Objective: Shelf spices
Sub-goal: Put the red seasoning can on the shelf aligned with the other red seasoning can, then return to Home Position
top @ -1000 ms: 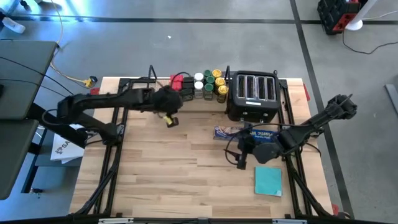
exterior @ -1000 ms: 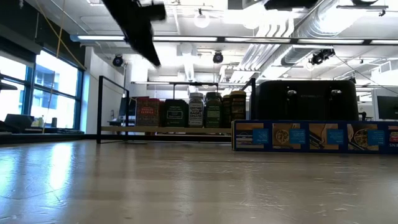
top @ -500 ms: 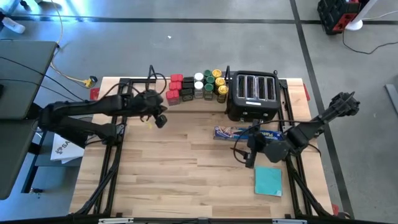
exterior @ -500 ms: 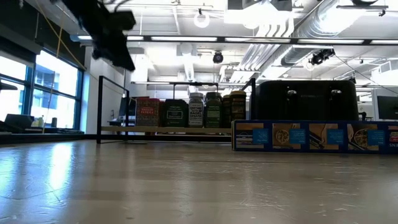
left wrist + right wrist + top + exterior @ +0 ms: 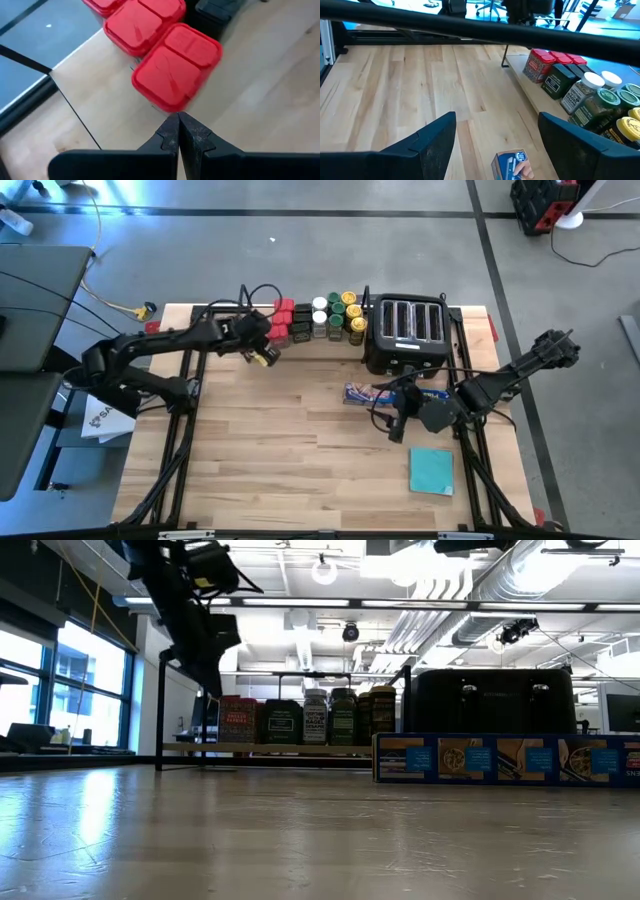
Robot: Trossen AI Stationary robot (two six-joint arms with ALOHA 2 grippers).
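Light-wood desk [image 5: 300, 440] on a grey floor. At left rear, the left end effector [image 5: 262, 356] hangs beside the red tins [image 5: 281, 321], fingers pressed together and empty. The spices [image 5: 330, 317], red and dark tins then jars with white, green and yellow lids, stand in a cluster on the shelf [image 5: 270, 748], against the black four-slot toaster [image 5: 408, 332]. At right, the right end effector [image 5: 398, 423] is spread wide, empty, over the blue plastic-wrap box [image 5: 375, 393]. A teal square [image 5: 432, 470] lies nearer the front.
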